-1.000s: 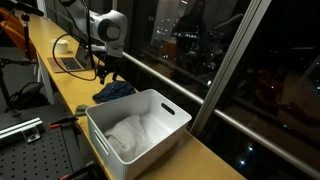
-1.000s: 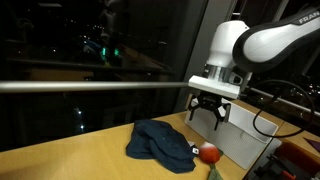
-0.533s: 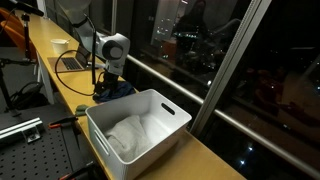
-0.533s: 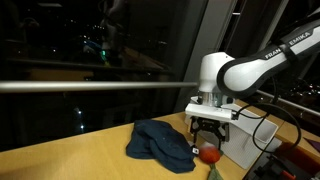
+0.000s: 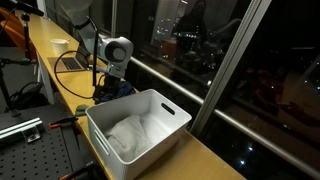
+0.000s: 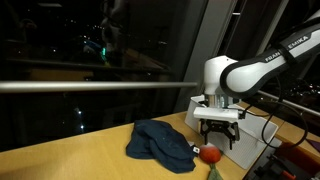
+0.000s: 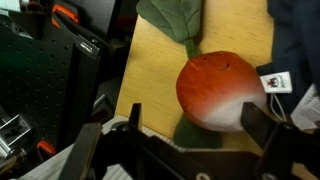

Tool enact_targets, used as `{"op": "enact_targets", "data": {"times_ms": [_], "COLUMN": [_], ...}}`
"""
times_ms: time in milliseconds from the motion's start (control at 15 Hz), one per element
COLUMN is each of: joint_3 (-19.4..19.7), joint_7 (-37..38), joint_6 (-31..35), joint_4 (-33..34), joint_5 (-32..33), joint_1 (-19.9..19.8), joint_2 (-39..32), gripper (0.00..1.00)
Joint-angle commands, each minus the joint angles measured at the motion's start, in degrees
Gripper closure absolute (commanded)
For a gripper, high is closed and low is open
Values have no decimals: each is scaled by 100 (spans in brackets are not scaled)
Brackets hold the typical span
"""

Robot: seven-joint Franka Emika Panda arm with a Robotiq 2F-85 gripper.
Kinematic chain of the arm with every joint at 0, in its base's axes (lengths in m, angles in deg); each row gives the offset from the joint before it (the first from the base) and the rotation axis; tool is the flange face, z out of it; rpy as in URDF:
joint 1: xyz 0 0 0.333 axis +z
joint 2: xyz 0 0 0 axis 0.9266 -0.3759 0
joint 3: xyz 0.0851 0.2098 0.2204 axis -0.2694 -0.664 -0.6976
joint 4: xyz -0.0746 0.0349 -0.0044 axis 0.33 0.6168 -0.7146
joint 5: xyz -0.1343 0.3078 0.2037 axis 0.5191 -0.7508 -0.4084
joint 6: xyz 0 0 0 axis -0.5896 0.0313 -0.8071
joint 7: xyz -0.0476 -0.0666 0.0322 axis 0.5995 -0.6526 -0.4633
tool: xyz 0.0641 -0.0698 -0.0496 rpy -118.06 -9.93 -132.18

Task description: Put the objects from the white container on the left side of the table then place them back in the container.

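A red and white toy radish (image 7: 222, 92) with a green leaf (image 7: 175, 18) lies on the wooden table beside a dark blue cloth (image 6: 160, 145). It also shows in an exterior view (image 6: 210, 153). My gripper (image 7: 198, 125) is open and low over it, not closed on it. The gripper shows in both exterior views (image 6: 218, 143) (image 5: 112, 85). The white container (image 5: 170, 105) stands close by on the table and holds a white cloth (image 5: 130, 133).
A laptop (image 5: 75, 62) and a white cup (image 5: 60, 45) sit farther along the table. A black perforated board (image 7: 50, 70) lies off the table edge. A window with a metal rail (image 6: 90, 84) runs along the table's back.
The gripper has come down from above the blue cloth's edge, and its open fingers are now low over the radish.
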Motion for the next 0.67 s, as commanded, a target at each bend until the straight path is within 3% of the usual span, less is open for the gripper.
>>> {"op": "enact_targets", "data": {"times_ms": [0, 600], "joint_3": [-3, -43], "joint_7": [-61, -119], "joint_6": [85, 663], "joint_4": [194, 370], "joint_5": [-40, -259], "joint_1": [96, 127], "joint_2": [-188, -607], "gripper": [0, 0]}}
